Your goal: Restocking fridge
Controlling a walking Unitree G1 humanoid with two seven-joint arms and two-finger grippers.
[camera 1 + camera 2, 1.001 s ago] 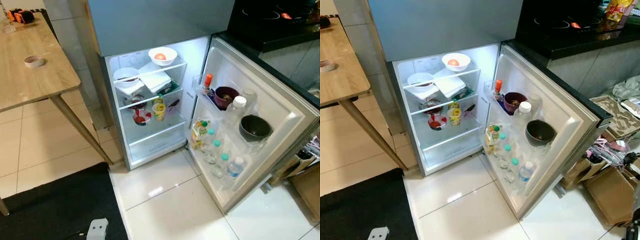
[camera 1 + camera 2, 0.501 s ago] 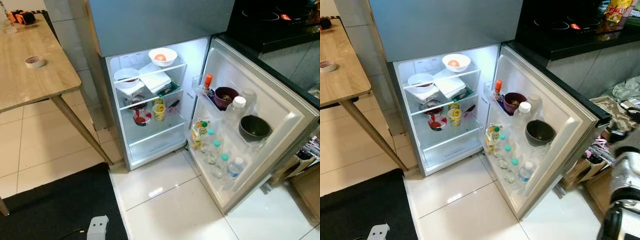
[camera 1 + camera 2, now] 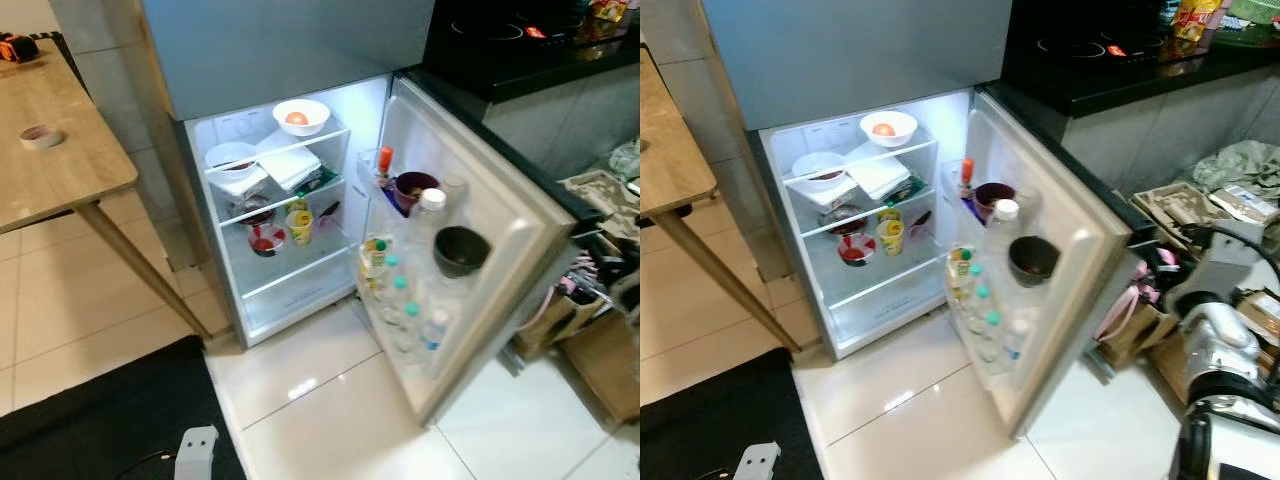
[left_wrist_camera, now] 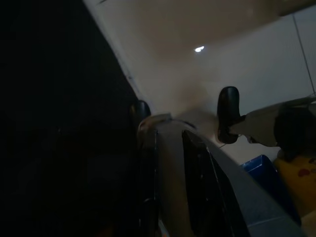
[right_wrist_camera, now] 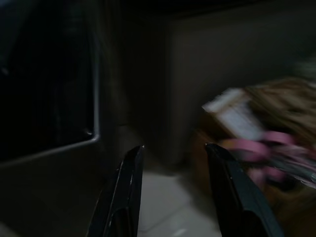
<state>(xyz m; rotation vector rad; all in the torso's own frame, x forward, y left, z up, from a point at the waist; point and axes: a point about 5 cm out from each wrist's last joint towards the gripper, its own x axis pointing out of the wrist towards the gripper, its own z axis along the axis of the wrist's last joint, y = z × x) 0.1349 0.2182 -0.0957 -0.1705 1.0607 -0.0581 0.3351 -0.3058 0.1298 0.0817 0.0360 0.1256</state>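
Observation:
The fridge stands with its lower door swung wide open. On the top shelf sits a white bowl with an orange fruit, with another white bowl and a folded white cloth below. Lower down are a yellow cup and a red bowl. The door racks hold a red-capped bottle, a maroon bowl, a dark bowl, a juice carton and several water bottles. My right arm is raised at lower right, its right gripper open and empty. The left gripper hangs open over the floor.
A wooden table with a tape roll stands to the left. A black mat lies on the white tiles. A black cooktop counter is behind the door. Cardboard boxes and bags crowd the floor on the right.
The whole picture has shifted left, so the camera has turned to the right. My right arm has come up into the lower right corner. The fridge's contents have not moved.

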